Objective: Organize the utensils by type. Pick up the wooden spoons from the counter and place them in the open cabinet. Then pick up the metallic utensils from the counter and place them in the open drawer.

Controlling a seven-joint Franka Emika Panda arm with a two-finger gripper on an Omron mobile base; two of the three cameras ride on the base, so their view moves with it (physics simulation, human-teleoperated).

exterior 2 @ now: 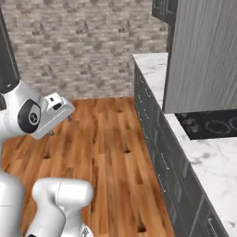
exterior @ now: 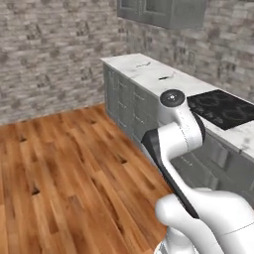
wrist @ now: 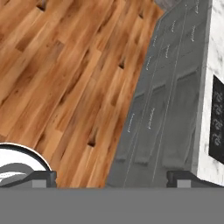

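Fingertips (wrist: 41,176) of the robot's two-finger hand (wrist: 111,178) stand at the bottom corners of the hand view, spread as wide apart as they go. Nothing is held between them and nothing touches them. In the gap between them lie the orange-brown plank floor (wrist: 57,74) and the grey panelled base cabinets (wrist: 162,100), whose slim pale handles run in rows down the fronts. The right base view shows the same hand (exterior 2: 60,126) at the end of the white arm with dark joints (exterior 2: 28,115). It is out over the wooden floor and well apart from the cabinets, with its small dark tips free of everything. The white marble tabletop with grey veins (exterior: 149,74) runs along the grey-brown brick wall (exterior: 49,49), and in the hand view it appears as a narrow pale strip down the right edge. Two small dark slivers (exterior: 164,78) lie on this tabletop toward its far end, near one another. They are too small to tell whether they are spoons or a fork. Nearer the robot, a flat black cooktop with faint ring marks (exterior: 223,109) is set into the slab. Above the far end of the tabletop hangs a grey upper wall cabinet (exterior: 163,11). In the right base view a tall grey wood-grain panel (exterior 2: 201,55) stands over the tabletop just beyond the cooktop and hides part of the marble behind it. Whether it is an open cabinet door cannot be told for certain.
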